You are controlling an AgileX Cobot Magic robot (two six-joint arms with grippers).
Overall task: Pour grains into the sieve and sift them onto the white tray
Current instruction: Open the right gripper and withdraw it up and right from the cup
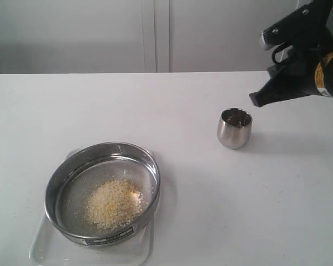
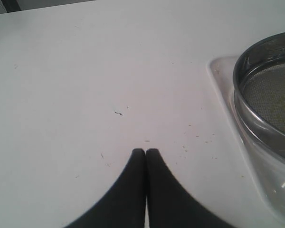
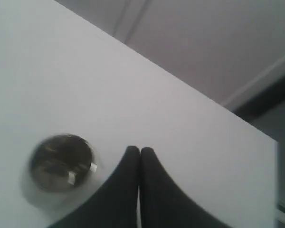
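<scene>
Prob. a lab: bare white table [image 1: 155, 105], plain wall panels [image 1: 72, 33], mesh sieve [image 1: 108, 145].

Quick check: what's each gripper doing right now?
Left gripper: shut, holding nothing.
Right gripper: shut, holding nothing.

Sieve [image 1: 77, 191] sitting upright on tray [image 1: 47, 249], front-left of table, label strip facing front. Grains [image 1: 114, 204] lying heaped on mesh, yellow-whitish. White tray poking out at sieve's front & back.

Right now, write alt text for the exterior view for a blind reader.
A round metal sieve holding yellow-white grains sits on a white rectangular tray. A small steel cup stands apart, the right arm's shut black fingers nearby.
</scene>
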